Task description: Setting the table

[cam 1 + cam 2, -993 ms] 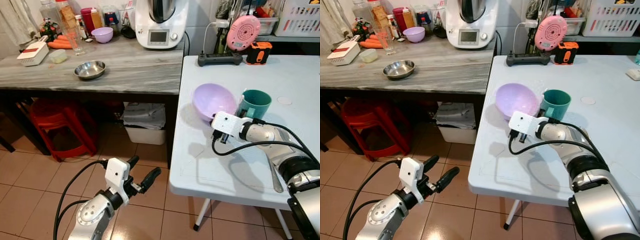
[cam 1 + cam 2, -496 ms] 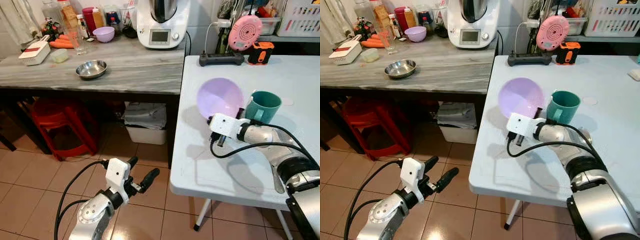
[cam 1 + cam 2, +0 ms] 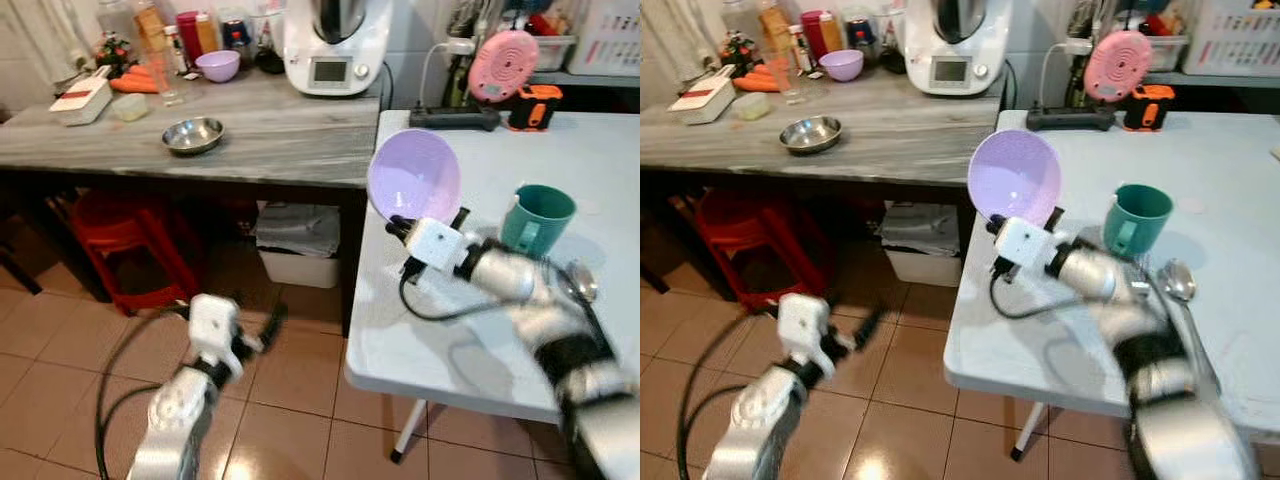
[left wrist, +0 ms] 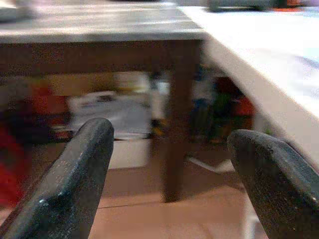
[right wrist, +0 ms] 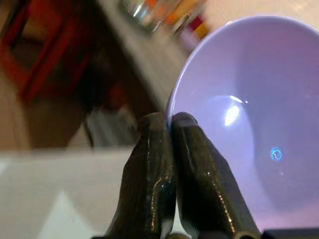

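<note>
My right gripper (image 3: 415, 225) is shut on the rim of a lilac plastic bowl (image 3: 415, 175). It holds the bowl tilted on edge above the near left part of the white table (image 3: 470, 350). In the right wrist view both black fingers (image 5: 149, 164) pinch the bowl's (image 5: 249, 129) rim. A teal mug (image 3: 537, 218) stands on the table to the right of the bowl, with a metal spoon (image 3: 578, 283) beside it. My left gripper (image 4: 172, 134) hangs open low over the tiled floor (image 3: 290, 400), left of the table, and looks blurred.
A grey wooden counter (image 3: 270, 140) adjoins the table's left side. It carries a steel bowl (image 3: 193, 133), a small purple bowl (image 3: 218, 65) and a white kitchen machine (image 3: 335, 45). A red stool (image 3: 130, 240) and a white bin (image 3: 300, 245) sit under it. A pink round device (image 3: 503, 65) stands at the table's back.
The right gripper has raised the lilac bowl off the table, carried it left away from the mug and tipped it more upright. The view has shifted. The left arm has swung and blurred.
</note>
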`<state>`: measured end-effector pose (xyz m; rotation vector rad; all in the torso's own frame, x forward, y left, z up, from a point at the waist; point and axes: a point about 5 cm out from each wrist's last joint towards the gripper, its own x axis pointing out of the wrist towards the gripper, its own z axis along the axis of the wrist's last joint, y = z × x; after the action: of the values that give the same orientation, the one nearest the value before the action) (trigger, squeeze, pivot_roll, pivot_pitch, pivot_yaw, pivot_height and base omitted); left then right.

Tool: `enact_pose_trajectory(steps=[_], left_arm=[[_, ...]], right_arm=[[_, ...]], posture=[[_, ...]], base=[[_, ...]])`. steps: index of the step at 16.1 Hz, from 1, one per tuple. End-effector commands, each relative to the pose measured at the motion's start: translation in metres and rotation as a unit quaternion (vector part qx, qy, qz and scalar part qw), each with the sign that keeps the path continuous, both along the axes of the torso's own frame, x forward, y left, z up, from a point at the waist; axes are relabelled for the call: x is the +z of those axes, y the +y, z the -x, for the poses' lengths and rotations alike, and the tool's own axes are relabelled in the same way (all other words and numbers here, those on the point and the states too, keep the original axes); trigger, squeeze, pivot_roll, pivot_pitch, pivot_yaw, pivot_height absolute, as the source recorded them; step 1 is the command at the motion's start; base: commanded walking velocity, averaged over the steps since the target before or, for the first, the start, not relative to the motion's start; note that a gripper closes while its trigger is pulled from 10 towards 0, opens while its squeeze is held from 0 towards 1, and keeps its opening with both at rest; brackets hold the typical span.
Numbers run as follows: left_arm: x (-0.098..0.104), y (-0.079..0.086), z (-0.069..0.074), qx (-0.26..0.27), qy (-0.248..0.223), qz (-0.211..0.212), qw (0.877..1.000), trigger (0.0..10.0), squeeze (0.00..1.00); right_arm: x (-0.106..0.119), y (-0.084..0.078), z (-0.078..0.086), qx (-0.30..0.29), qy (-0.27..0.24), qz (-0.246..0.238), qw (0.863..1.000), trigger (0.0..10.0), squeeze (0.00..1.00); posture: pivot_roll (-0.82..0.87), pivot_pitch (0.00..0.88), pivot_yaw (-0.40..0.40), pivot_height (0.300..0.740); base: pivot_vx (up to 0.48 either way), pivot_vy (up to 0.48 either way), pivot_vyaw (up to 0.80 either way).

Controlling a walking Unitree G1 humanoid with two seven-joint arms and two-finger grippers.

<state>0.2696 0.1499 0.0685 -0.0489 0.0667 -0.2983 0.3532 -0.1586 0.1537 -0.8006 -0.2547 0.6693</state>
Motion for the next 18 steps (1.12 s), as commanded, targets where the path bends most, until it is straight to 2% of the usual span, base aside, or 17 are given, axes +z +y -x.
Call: enact_pose_trajectory(steps=[1,2,5,8,10,14,18], left_arm=[[0.0,0.007,-0.005,0.022,0.004,-0.007,1.0,10.0,0.0],[0.003,0.008,-0.007,0.024,-0.002,-0.005,1.0,10.0,0.0],[0.007,0.008,-0.017,0.038,-0.009,0.0,0.999,10.0,0.0],[0.006,0.007,-0.021,0.039,-0.007,0.005,0.999,10.0,0.0],[0.006,0.006,-0.022,0.034,-0.008,0.006,0.999,10.0,0.0],[0.006,0.009,-0.023,0.036,-0.011,0.005,0.999,10.0,0.0],[0.003,0.01,-0.02,0.034,-0.009,0.002,0.999,10.0,0.0]], right_arm=[[0.014,0.001,0.001,-0.013,-0.032,-0.045,0.998,3.5,0.0],[0.014,0.001,0.004,-0.028,-0.04,-0.066,0.997,10.0,0.0],[0.012,0.0,0.025,-0.061,-0.067,-0.149,0.985,10.0,0.0],[0.009,0.006,0.041,-0.086,-0.066,-0.178,0.978,10.0,0.0],[0.005,0.008,0.048,-0.101,-0.055,-0.194,0.974,10.0,0.0],[-0.001,0.014,0.06,-0.108,-0.036,-0.207,0.972,10.0,0.0],[0.002,0.016,0.059,-0.112,-0.03,-0.21,0.971,10.0,0.0]], posture=[[-0.01,0.0,0.095,0.74],[-0.02,0.0,0.098,0.74],[-0.05,0.0,0.112,0.74],[-0.05,0.0,0.114,0.74],[-0.06,0.0,0.121,0.74],[-0.04,0.0,0.118,0.74],[-0.04,0.0,0.114,0.74]], base=[[0.0,0.0,0.0],[0.0,0.0,0.0],[0.0,0.0,0.0],[0.0,0.0,0.0],[0.0,0.0,-0.23],[0.0,0.288,-0.48],[0.0,0.39,-0.49]])
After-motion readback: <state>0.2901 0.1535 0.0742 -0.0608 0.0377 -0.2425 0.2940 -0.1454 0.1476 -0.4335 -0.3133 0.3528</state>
